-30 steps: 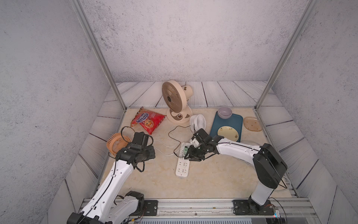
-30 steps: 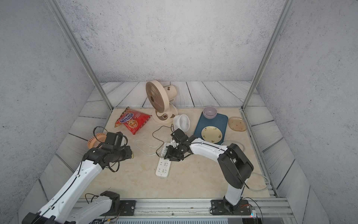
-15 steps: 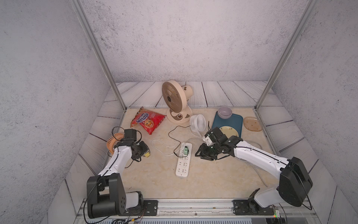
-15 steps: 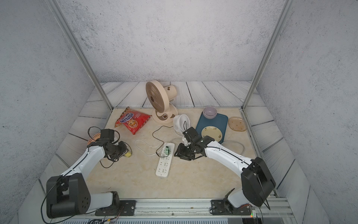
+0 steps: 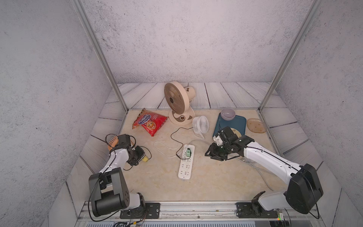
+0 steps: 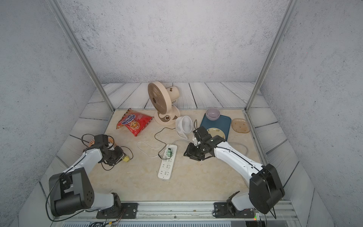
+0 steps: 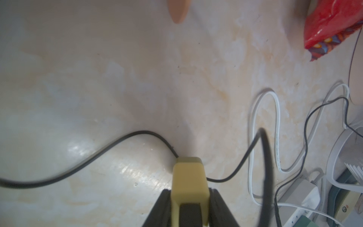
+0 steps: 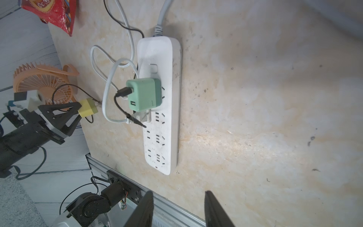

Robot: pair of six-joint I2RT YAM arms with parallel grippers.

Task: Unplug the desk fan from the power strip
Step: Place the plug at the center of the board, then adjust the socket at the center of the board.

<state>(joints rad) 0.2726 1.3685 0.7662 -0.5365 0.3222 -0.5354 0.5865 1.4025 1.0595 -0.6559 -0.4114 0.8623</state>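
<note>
The strip lies mid-way across the beige marbled table, green adapter plugged in; grey speckled walls enclose it; the left gripper clamps a yellow plug; the right gripper stands parted, empty.

In a top view the left arm hides most of the orange fan at the counter's left edge, and the left hand covers all but a corner of the yellow plug. The right arm covers part of the yellow plate on the blue tray.

In the left wrist view the plug's near end runs off the picture. A black cable close to the lens is blurred, and only one end of the power strip shows.

In the right wrist view, of the right hand only the fingertips show, and the snack bag is cut off.
</note>
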